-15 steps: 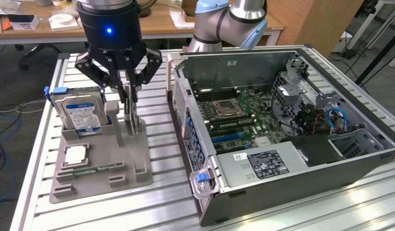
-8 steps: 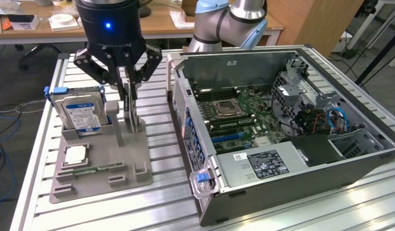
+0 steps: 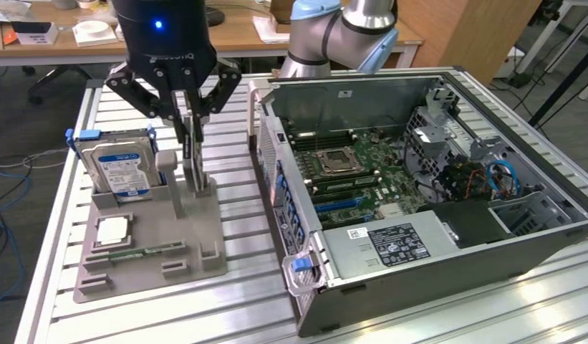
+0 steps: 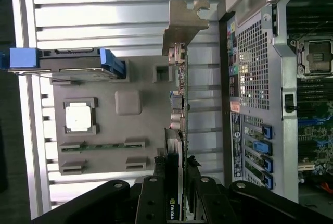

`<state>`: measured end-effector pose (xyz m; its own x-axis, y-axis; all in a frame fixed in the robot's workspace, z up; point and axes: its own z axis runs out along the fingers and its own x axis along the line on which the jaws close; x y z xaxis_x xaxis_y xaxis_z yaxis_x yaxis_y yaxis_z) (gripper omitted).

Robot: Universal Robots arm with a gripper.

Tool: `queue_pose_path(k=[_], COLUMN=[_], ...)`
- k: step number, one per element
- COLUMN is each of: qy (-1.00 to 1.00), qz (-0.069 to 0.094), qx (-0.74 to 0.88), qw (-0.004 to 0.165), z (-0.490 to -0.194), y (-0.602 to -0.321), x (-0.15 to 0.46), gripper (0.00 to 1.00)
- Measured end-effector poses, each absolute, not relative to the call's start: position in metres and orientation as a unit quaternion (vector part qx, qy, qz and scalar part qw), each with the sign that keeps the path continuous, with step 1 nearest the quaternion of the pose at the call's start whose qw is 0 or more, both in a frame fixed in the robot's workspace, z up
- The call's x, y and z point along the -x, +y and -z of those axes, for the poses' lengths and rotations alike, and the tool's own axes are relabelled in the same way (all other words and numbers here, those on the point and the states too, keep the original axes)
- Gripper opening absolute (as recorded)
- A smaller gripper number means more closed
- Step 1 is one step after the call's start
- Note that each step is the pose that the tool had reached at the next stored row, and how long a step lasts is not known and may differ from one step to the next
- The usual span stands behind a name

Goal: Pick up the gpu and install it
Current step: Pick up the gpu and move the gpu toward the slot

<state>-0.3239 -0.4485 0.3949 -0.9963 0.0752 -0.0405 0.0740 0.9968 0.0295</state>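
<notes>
standing over a grey tray (image 3: 150, 251) on the exterior view's left half of the bench (image 3: 236, 308), the gripper (image 3: 190, 140) points straight down. its two fingers are clenched on the top of the graphics card (image 3: 200, 175). the card stands upright on edge at the tray's side nearest the computer case (image 3: 523, 236). whether its bottom edge is seated in the tray slot is hard to tell. a hard drive (image 3: 122, 168) with blue rails stands upright toward the tray's far corner. a processor chip (image 3: 112, 231) lies flat and a thin memory stick (image 3: 141, 252) stands on its long side nearer the front edge. the case lies open on the bench's right half, showing its green motherboard (image 3: 361, 172) and a labelled power supply (image 3: 389, 244). the bench top is ribbed aluminium slats. behind it are wooden desks (image 3: 236, 32) and the robot arm (image 3: 341, 32), and to its left are loose blue cables (image 3: 7, 172) on the floor.

in the wrist view the black fingers (image 4: 153, 198) press both faces of the graphics card (image 4: 181, 104), seen edge-on. its silver bracket (image 4: 184, 23) is at the end away from the gripper (image 4: 177, 182). the card runs along the tray (image 4: 140, 130) edge, between the tray and the case's rear panel (image 4: 252, 67). the hard drive (image 4: 67, 60), chip (image 4: 80, 115) and memory stick (image 4: 96, 146) sit on the tray, and slats (image 4: 104, 5) show beyond it.
</notes>
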Motion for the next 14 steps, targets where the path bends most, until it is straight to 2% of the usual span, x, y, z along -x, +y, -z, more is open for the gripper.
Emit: queue_pose_path(k=[14], qy=[0.999], qz=[-0.014], qx=[-0.037], qw=[0.021], z=[-0.419], y=[-0.449], x=[0.324], gripper=[0.26])
